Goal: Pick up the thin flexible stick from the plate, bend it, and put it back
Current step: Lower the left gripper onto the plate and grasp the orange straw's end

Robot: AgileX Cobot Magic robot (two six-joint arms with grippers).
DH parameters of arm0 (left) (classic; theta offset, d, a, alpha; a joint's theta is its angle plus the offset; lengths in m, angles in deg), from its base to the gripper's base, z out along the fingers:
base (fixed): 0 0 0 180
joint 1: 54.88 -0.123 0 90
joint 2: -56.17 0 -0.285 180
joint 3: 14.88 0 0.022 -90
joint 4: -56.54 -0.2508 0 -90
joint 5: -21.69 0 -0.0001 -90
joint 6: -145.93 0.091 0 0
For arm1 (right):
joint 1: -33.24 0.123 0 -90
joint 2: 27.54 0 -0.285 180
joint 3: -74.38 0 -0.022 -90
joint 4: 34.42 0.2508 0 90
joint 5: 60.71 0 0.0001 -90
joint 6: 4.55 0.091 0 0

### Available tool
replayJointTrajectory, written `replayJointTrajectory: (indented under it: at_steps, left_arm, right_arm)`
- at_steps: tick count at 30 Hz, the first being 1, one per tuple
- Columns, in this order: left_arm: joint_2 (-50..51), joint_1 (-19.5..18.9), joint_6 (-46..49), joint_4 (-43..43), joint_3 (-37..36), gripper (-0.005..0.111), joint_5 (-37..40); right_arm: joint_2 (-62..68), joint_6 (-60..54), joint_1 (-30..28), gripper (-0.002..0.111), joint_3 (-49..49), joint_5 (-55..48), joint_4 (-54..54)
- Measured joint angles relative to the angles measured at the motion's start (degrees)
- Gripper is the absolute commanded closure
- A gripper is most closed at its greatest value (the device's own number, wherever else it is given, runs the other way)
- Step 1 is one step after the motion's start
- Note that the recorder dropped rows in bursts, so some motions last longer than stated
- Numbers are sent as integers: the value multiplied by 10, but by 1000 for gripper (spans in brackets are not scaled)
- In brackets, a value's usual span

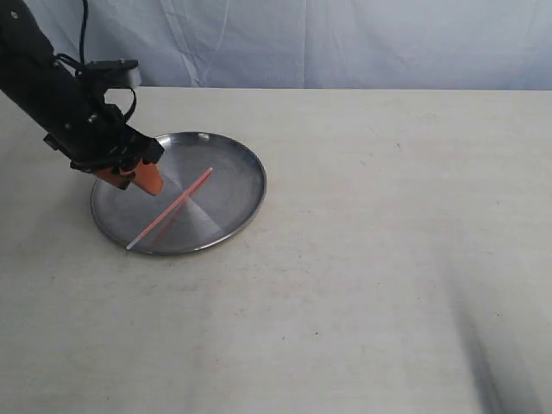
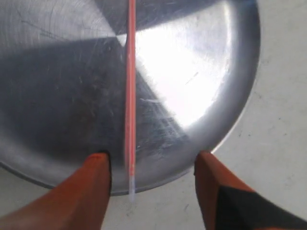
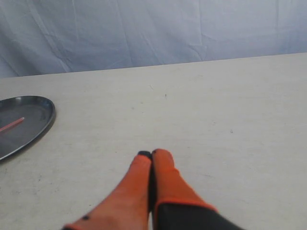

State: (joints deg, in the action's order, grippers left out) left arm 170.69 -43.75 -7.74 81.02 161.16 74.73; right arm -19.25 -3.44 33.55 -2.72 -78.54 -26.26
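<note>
The thin flexible stick point(image 1: 172, 207) lies straight and slanted across the plate point(image 1: 233, 168), its whitish tip poking just over the near-left rim. My left gripper point(image 1: 136, 181) hovers open over the plate's left part, apart from the stick. In the left wrist view the stick point(image 2: 130, 96) runs between the spread orange fingers point(image 2: 96, 182), nearer one of them, untouched, with the left gripper point(image 2: 151, 155) over the plate's rim point(image 2: 240, 110). My right gripper point(image 3: 151, 154) is shut and empty above bare table, right of the plate point(image 3: 33, 127) and the stick's end point(image 3: 12, 124).
The plate rests on a pale beige table point(image 1: 388, 241). A light blue-grey cloth backdrop point(image 1: 345, 43) hangs behind the far edge. The right arm is out of the exterior view.
</note>
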Motion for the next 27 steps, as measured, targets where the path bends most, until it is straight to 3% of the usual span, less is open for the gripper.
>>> replayJointTrajectory:
  at_steps: [7,12,27]
  left_arm:
    - [52,31,-22,-40,10,55,-1]
    - [79,50,-80,-113,10,55,-16]
    - [91,51,-110,-144,10,55,-32]
  right_arm:
    - [0,0,0,109,0,0,0]
    - [0,0,0,109,0,0,0]
    - [0,0,0,109,0,0,0]
